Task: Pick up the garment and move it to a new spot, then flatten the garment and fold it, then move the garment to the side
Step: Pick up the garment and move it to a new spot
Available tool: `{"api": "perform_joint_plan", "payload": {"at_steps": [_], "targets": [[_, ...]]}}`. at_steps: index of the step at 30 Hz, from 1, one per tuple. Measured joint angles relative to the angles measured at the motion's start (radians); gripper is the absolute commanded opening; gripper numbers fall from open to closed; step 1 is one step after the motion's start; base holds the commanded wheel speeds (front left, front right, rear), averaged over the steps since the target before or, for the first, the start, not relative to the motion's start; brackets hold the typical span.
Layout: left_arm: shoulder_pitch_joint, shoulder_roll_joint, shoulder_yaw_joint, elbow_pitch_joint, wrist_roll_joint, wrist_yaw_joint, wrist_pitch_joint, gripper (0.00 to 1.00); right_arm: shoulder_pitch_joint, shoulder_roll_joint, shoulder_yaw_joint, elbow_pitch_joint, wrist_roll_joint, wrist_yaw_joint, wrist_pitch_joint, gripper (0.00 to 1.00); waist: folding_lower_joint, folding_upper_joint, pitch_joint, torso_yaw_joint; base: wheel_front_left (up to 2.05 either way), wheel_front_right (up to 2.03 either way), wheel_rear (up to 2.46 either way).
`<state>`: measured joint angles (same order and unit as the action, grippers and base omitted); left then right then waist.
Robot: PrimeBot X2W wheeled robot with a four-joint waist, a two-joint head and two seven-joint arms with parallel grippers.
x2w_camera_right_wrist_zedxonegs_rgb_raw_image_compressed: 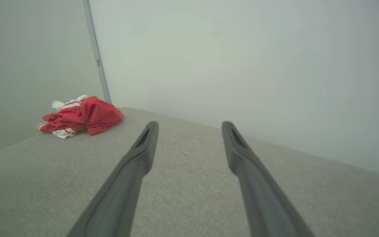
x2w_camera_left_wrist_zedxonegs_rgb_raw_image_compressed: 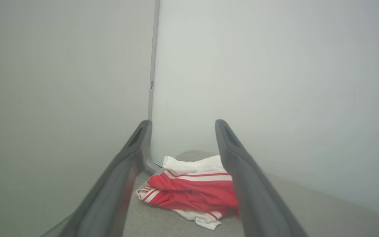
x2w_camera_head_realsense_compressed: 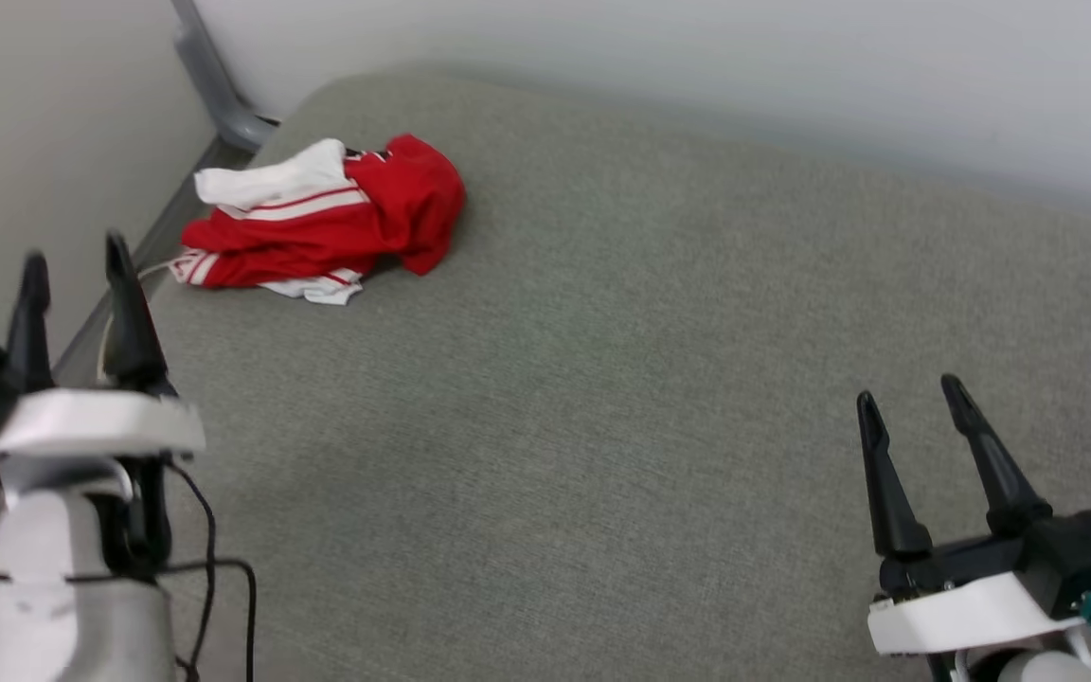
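Left gripper sat low-left in head view, over the left edge of the grey padded surface. Fingers pointed up-frame, jaws wide apart, nothing between them; outer finger was a bit blurred. Black cables looped off the pale forearm below it. The garment was a crumpled heap at the far-left corner of the surface, near the grey post in the wall corner. On the heap, a white sleeve with red stripes lay up top on the left, the red body was bunched to the right, and striped trim poked out at the lower left by the surface edge. Chest lettering wasn't readable. Not touched by either gripper. In left wrist view the heap lay ahead of the open fingers, mostly in the gap between them and partly hidden behind the right-hand one. The middle of the surface was plain grey fabric. Right gripper sat low-right above the surface, jaws equally spread, empty, well apart from the garment. In right wrist view the heap sat far off to the upper left, with grey fabric and white wall between the fingers.
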<state>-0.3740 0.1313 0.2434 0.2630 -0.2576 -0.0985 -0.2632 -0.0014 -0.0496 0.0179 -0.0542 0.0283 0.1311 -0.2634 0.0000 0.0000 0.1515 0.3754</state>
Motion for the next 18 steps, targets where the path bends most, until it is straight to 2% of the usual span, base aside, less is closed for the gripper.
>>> {"api": "perform_joint_plan", "payload": {"at_steps": [10, 14, 18], "targets": [[-0.338, 0.112, 0.013, 0.122, -0.11, -0.028, 0.0, 1.0, -0.085, 0.0, -0.015, -0.069, -0.067, 0.0, 0.0, 1.0, 0.0001, 0.0, 0.167, -0.052, 0.0, 0.0, 0.0], [-0.446, 0.186, -0.053, 0.194, -0.165, -0.03, 0.013, 1.0, -0.109, -0.001, -0.015, -0.09, -0.086, 0.0, 0.0, 1.0, 0.0002, 0.0, 0.221, -0.07, 0.0, 0.0, 0.0], [-0.534, 0.27, -0.145, 0.253, -0.229, -0.03, 0.101, 1.0, -0.13, -0.007, -0.019, -0.115, -0.099, 0.0, 0.0, 1.0, 0.0002, 0.0, 0.265, -0.088, 0.0, 0.0, 0.0]]}}
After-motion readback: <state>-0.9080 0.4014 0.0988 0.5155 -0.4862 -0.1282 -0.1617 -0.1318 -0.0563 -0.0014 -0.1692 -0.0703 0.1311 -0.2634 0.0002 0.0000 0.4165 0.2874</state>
